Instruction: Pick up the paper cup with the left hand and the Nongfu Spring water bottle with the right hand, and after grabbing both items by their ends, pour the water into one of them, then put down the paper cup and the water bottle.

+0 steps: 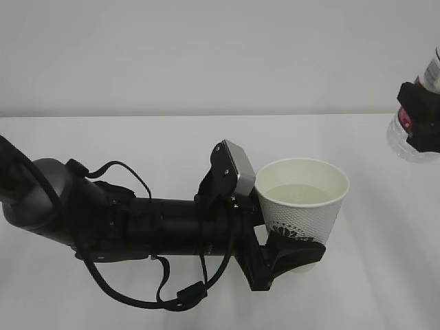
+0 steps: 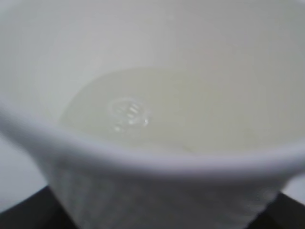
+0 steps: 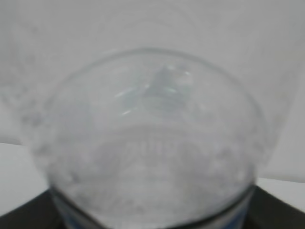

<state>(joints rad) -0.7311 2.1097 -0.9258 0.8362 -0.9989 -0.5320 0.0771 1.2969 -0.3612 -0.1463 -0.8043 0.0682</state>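
Observation:
The white paper cup [image 1: 304,199] stands upright right of centre, with pale water [image 1: 302,194] in its bottom. My left gripper [image 1: 292,237] is shut on the cup's lower wall; one black finger [image 1: 297,251] shows in front. In the left wrist view the paper cup [image 2: 157,186] fills the frame and the water [image 2: 143,109] lies still. At the far right edge my right gripper [image 1: 421,117] is shut on the Nongfu Spring water bottle [image 1: 407,143], which is cut off by the frame. The right wrist view looks onto the clear bottle [image 3: 152,143] end-on.
A white table [image 1: 172,144] runs under both arms, with a plain white wall [image 1: 206,55] behind it. The left arm with its looping cables [image 1: 137,227] lies across the table's left half. A wide gap separates cup and bottle.

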